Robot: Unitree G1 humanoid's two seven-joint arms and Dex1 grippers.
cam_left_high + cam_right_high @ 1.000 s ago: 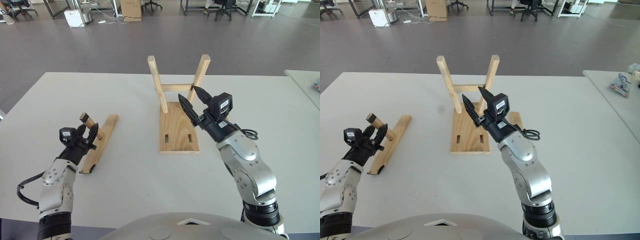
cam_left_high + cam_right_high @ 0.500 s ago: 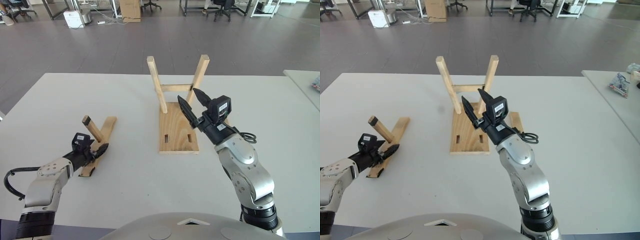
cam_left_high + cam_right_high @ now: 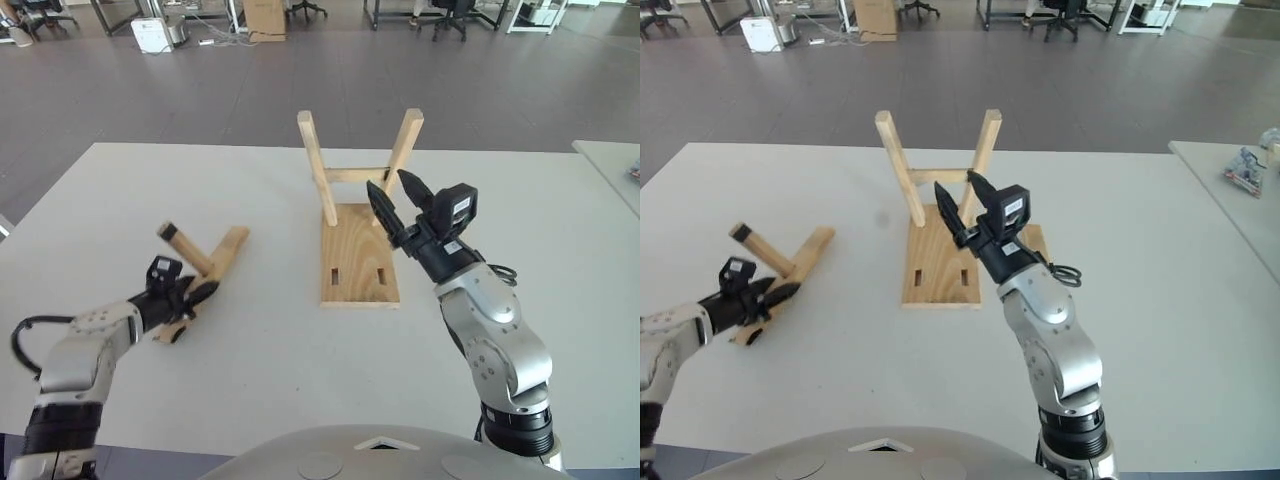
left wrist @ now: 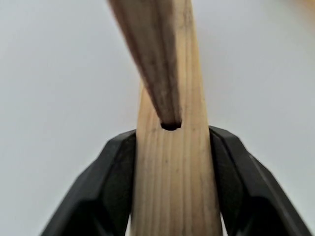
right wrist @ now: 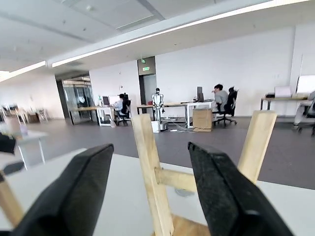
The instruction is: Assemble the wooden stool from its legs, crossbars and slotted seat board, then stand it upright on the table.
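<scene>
The slotted seat board [image 3: 358,258] lies flat mid-table, with two legs joined by a crossbar [image 3: 352,175] standing up from its far end. A second leg-and-crossbar piece [image 3: 203,270] rests on the table at the left, its crossbar [image 3: 180,243] tilted upward. My left gripper [image 3: 183,300] is shut on the near end of that piece; the left wrist view shows the wood [image 4: 172,162] clamped between both fingers. My right gripper [image 3: 396,204] hovers open above the seat board's right side, just in front of the standing legs [image 5: 147,167].
The white table [image 3: 250,380] has bare surface in front of and between the pieces. Its right edge borders a neighbouring table [image 3: 615,165]. Beyond the far edge lies open office floor with desks and chairs.
My left gripper has swung the loose leg piece, its far end turning rightward. The right gripper has shifted a little sideways.
</scene>
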